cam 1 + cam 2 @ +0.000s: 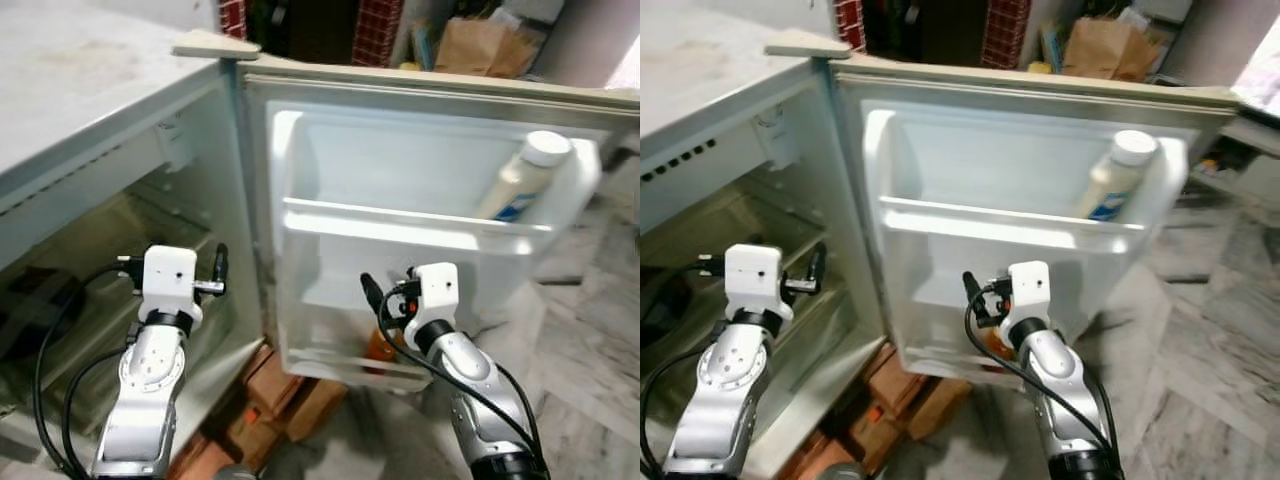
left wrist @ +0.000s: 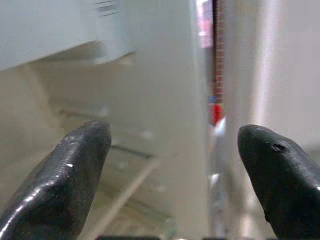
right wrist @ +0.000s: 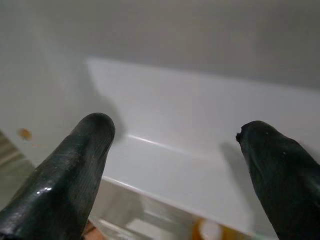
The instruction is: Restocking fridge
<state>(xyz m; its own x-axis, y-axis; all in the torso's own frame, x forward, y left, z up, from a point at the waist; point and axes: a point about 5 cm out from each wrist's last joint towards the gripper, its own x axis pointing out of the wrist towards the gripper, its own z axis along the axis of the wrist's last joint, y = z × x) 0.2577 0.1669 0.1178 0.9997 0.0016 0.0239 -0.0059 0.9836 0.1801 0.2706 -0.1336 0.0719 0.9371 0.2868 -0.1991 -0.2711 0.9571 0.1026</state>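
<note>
We see the fridge door open (white bottle in its upper shelf); right gripper wide below that shelf, left gripper wide beside it.

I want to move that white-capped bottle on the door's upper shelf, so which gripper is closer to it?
Right. The right gripper hovers open below the white-capped bottle, before the door's lower shelf. The left gripper is open at the fridge compartment, farther away.

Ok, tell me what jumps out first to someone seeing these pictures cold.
The open fridge door stands out, with a white-capped bottle leaning at the right end of its upper door shelf. Both grippers are raised and open: the left gripper before the fridge interior, the right gripper before the door's lower part. Something orange sits in the bottom door shelf.
</note>
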